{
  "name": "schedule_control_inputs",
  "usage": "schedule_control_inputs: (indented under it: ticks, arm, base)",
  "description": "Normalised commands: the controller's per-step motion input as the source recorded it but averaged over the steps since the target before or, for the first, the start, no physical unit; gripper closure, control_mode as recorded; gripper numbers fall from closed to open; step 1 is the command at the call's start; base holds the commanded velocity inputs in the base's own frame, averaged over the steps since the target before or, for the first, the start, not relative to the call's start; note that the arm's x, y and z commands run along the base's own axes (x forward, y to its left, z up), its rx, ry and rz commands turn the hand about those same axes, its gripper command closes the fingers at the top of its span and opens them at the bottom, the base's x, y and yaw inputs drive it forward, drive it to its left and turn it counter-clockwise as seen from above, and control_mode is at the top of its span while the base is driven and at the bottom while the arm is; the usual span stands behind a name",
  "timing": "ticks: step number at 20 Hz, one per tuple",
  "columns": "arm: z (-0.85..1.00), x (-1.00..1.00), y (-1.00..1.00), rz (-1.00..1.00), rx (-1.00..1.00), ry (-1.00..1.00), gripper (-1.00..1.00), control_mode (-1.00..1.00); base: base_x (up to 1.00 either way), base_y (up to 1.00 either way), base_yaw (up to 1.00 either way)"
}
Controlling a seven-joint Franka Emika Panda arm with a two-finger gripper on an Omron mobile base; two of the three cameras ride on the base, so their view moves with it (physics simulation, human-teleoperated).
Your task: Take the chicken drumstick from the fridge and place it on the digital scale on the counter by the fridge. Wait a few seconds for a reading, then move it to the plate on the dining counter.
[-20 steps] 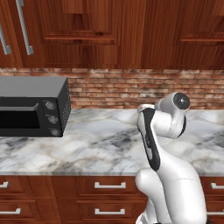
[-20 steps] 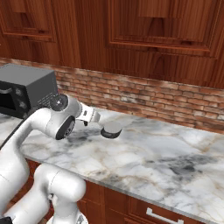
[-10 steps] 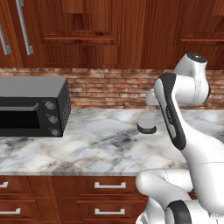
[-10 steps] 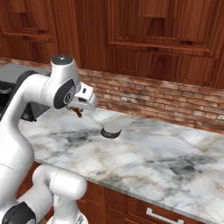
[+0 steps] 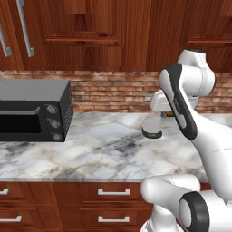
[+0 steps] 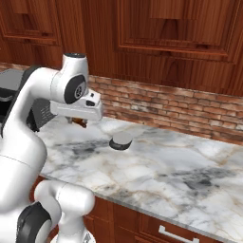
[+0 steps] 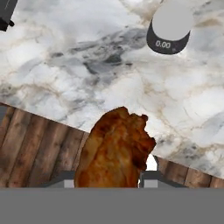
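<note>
Swung higher since earlier, the gripper [image 7: 109, 181] pinches the chicken drumstick [image 7: 114, 148] at frame bottom, above the counter [image 7: 78, 65]; digital scale [image 7: 169, 26] upper right.

The brown chicken drumstick [image 7: 114, 151] hangs clamped in the gripper [image 7: 111, 179] above the marble surface [image 5: 90, 149], well apart from the round grey digital scale [image 5: 152, 132].
</note>
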Motion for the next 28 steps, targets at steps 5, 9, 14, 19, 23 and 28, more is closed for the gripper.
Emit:
schedule_control_inputs:
  ticks: [5,9,14,19,23,28]
  arm:
    - [0.00,0.00,0.00,0.00,0.00,0.00,1.00,1.00]
    - [0.00,0.00,0.00,0.00,0.00,0.00,1.00,1.00]
    - [0.00,0.00,0.00,0.00,0.00,0.00,1.00,1.00]
    - [0.00,0.00,0.00,0.00,0.00,0.00,1.00,1.00]
    - [0.00,0.00,0.00,0.00,0.00,0.00,1.00,1.00]
    - [0.00,0.00,0.00,0.00,0.00,0.00,1.00,1.00]
  base:
    - [-0.93,0.11,0.23]
    - [-0.93,0.21,0.72]
    - [-0.46,0.01,1.00]
    - [-0.61,0.00,0.98]
    - [-0.95,0.00,0.84]
    - [-1.00,0.04,0.50]
